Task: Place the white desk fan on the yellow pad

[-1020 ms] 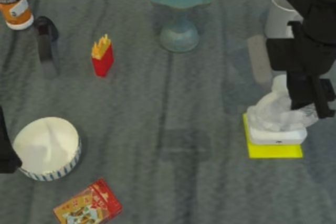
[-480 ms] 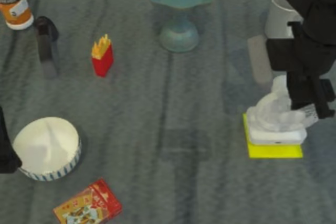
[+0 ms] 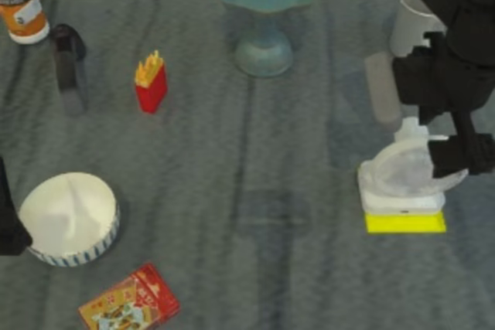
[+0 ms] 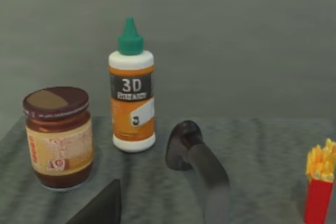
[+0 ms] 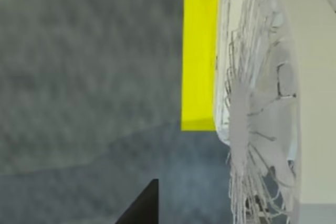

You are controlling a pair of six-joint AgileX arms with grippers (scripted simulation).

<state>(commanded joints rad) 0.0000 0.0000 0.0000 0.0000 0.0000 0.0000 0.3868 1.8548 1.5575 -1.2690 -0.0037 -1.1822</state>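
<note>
White glue bottle [image 4: 132, 90] label reads "3D".

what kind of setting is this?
Likely a rendered tabletop test scene: grey table scattered with unrelated props, like the white desk fan on the yellow pad, toy fries, glue bottle.

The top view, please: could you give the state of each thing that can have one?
white desk fan: upright, base on the pad
yellow pad: flat, mostly covered by the fan
right gripper: at the fan's grille
left gripper: partly in view, beside the bowl
bowl: upright, empty
glue bottle: upright, capped
jar: upright, lidded
</note>
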